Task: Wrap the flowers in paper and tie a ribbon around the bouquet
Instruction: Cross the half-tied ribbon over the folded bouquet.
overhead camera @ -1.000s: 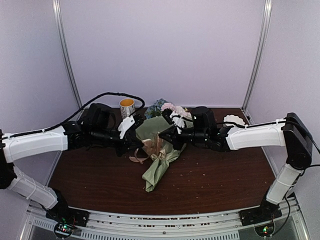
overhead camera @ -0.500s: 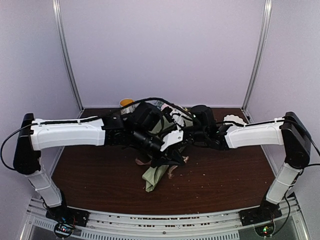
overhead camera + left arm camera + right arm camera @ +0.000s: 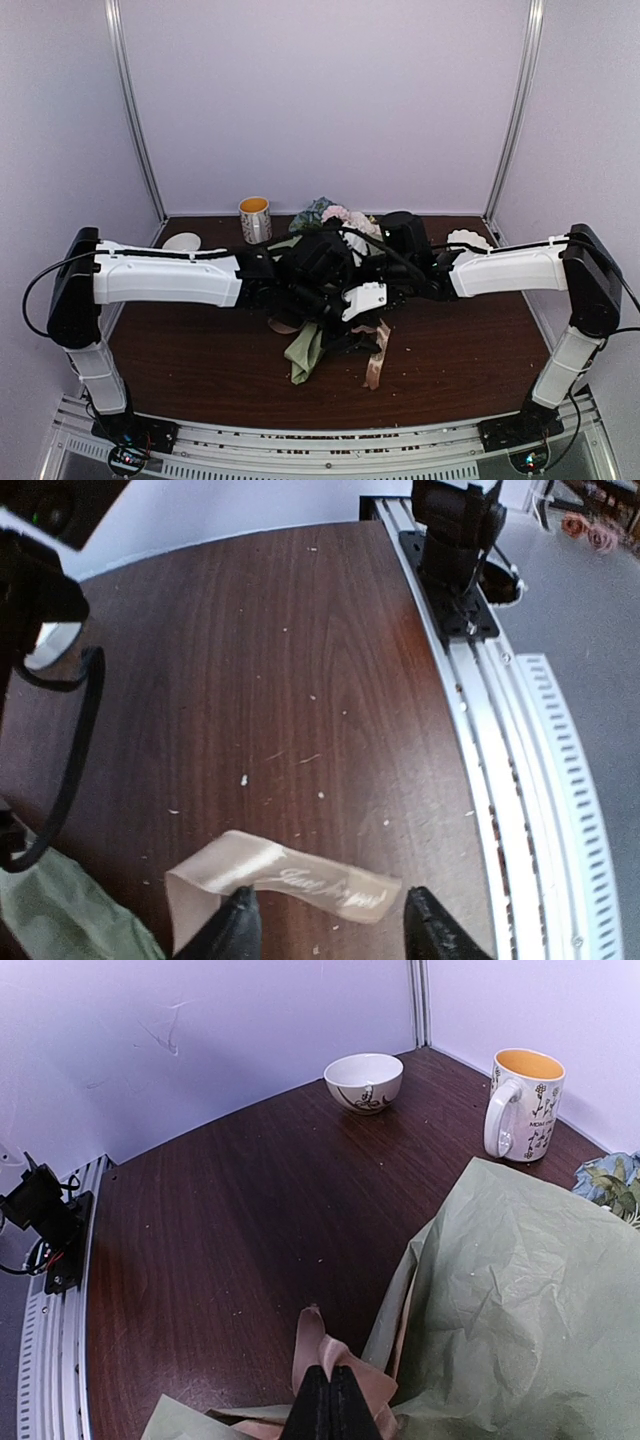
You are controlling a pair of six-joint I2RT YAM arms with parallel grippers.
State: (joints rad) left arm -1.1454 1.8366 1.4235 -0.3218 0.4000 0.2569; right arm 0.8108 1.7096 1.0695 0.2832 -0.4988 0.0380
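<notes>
1. The left gripper is seen open; the ribbon tail is laid crosswise between its fingertips, towards the worktop's front edge.
2. The right gripper is clamped on a ribbon loop at the bouquet, mid-worktop.

Two matching arms in front of me. The left arm is a long, smooth white shell, boxy, capped by a chunky black joint housing, and a thin black cable runs along its top. Now the right arm: same white casing, same heavy black elbow, its own black lead. Both wrists are black, and there's one white plate on each. Down on the rail, tiny red and green lights are glowing. Up close, the left gripper shows black tapered fingers. The right gripper is black too, and slim. The right base plate is black and dotted with silver screws.
</notes>
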